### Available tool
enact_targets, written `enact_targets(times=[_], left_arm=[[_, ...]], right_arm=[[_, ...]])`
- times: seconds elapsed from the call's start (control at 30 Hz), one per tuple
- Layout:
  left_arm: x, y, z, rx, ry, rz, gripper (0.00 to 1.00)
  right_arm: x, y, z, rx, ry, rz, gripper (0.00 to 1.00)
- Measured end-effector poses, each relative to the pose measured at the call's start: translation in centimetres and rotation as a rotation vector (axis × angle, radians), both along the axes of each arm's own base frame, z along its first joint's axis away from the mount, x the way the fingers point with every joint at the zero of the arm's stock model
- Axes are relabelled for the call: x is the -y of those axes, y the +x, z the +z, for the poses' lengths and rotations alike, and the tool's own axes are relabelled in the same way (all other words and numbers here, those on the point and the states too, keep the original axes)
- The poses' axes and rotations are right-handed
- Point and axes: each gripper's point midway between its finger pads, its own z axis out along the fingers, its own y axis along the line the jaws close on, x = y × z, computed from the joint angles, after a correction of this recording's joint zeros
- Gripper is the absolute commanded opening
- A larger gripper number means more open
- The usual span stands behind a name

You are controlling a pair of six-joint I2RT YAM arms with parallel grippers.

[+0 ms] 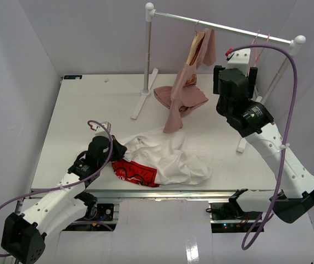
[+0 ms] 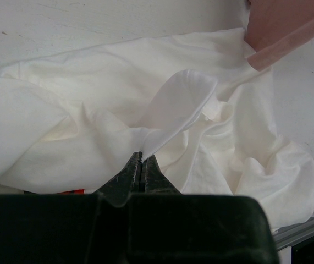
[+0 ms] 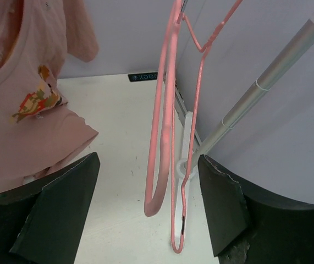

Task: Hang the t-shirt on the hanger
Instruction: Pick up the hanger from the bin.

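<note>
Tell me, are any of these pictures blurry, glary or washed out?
Top view: even soft light, sharp, only faint shadows around the t-shirt. Left wrist view: its white folds look washed out, and the left end effector is dark with little detail. Right wrist view: the hanger is crisp, with no glare.

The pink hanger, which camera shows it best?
The right wrist view: the hanger hangs close ahead of the open right gripper. The top external view shows only thin pink lines on the rail. The left wrist view shows none of it.
</note>
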Motion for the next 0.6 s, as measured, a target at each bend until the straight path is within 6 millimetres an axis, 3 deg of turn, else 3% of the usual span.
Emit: enact_targets(times=[0.17, 0.33, 0.6], left_arm=[[0.0, 0.0, 0.0, 0.0, 0.001, -0.002, 0.0], [0.0, 0.0, 0.1, 0.003, 0.001, -0.004, 0.0], [0.2, -0.1, 0.4, 0.013, -0.008, -0.013, 0.0]], right_arm=[[1.3, 2.1, -1.3, -0.042, -0.017, -0.051, 0.69], [2.0, 3.7, -2.0, -0.065, -0.019, -0.073, 0.54], [2.2, 4.9, -2.3, -0.079, -0.019, -0.076, 0.46]])
